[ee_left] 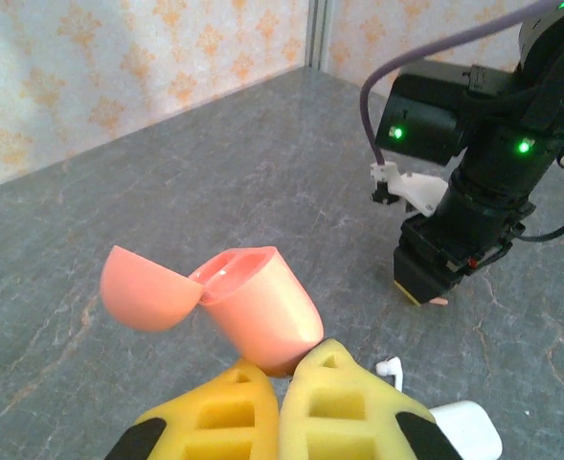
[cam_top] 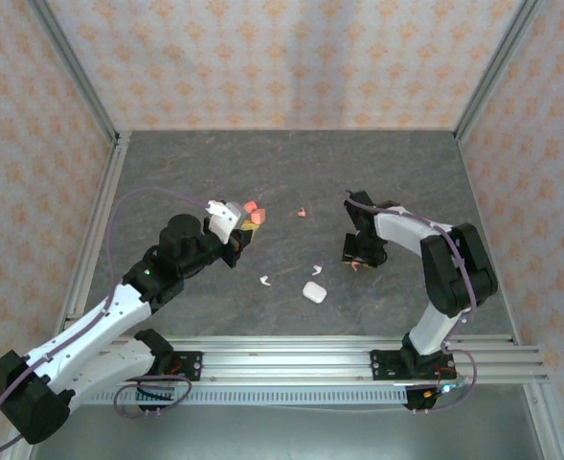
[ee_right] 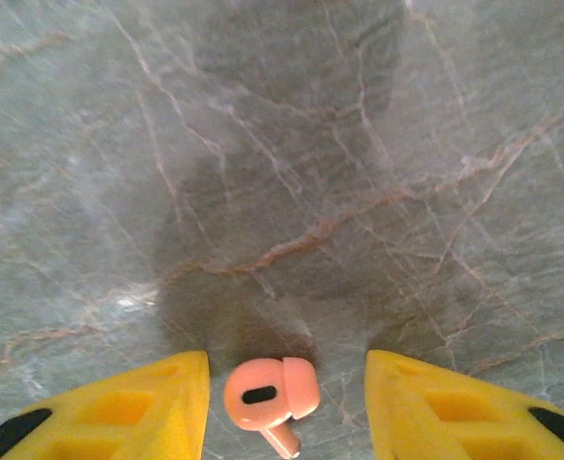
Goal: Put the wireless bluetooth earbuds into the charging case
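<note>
While we look from above, our left gripper [cam_top: 236, 228] clamps the open coral case [cam_top: 253, 213]; our right gripper [cam_top: 358, 261] hangs low, well apart. Left wrist: the case's lid [ee_left: 147, 287] gapes. Right wrist: parted fingers [ee_right: 147, 402] straddle a coral earbud [ee_right: 267, 391] on the table [ee_right: 282, 144], not touching; pickup seems underway, needing a closing squeeze.

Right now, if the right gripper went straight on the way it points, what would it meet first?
Probably the coral-pink earbud, which lies between the open fingers of the right gripper. The table is directly under it. Depth is hard to judge.
</note>
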Robot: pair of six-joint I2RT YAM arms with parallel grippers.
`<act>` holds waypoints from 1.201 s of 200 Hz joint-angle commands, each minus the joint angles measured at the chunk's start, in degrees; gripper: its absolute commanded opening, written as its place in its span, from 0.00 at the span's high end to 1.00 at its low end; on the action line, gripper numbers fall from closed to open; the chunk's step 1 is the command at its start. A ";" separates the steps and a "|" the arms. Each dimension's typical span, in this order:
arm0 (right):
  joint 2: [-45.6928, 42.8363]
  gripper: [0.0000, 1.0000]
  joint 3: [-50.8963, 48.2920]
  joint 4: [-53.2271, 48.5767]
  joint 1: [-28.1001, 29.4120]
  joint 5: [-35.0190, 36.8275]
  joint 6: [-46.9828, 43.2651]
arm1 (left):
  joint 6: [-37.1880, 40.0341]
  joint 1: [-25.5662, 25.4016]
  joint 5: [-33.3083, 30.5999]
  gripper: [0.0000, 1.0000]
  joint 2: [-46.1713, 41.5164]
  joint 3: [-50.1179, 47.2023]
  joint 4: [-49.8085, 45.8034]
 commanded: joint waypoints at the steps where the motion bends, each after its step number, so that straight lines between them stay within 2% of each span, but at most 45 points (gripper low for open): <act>1: -0.05 0.55 -1.33 0.53 -0.25 -0.33 0.78 | 1.25 -0.12 0.82 1.00 -1.57 -1.09 3.51; 36: 0.86 0.63 -1.14 1.72 -0.21 -1.16 0.70 | 0.84 -0.13 1.43 1.00 -1.55 -1.28 3.55; 78: 1.62 0.63 -0.41 1.88 -0.28 -1.33 -0.03 | 0.63 -0.12 2.80 1.00 -2.26 -2.16 3.98; 113: 1.58 0.72 -0.91 3.00 -0.24 -2.74 -0.04 | 1.15 -0.12 2.44 1.00 -3.41 -4.12 4.95; 158: 0.45 0.69 -0.48 2.46 -0.21 -2.37 -0.17 | 2.75 -0.12 -2.33 1.00 -0.91 -0.96 -3.37; 179: -1.19 0.61 0.75 0.83 0.05 -1.83 -0.48 | 3.05 -0.13 -3.91 1.00 1.15 1.52 -7.28; 194: -2.94 0.56 1.79 -0.41 0.32 -0.59 -0.66 | 3.14 -0.13 -4.45 0.82 2.26 1.94 -7.70; 203: -4.05 0.53 2.58 -1.35 0.60 0.20 -0.71 | 3.07 -0.12 -5.08 0.74 3.34 2.18 -7.87; 240: -7.12 0.49 7.64 -4.35 3.97 3.95 -2.33 | -0.73 -0.02 -9.60 0.68 7.73 5.08 -11.49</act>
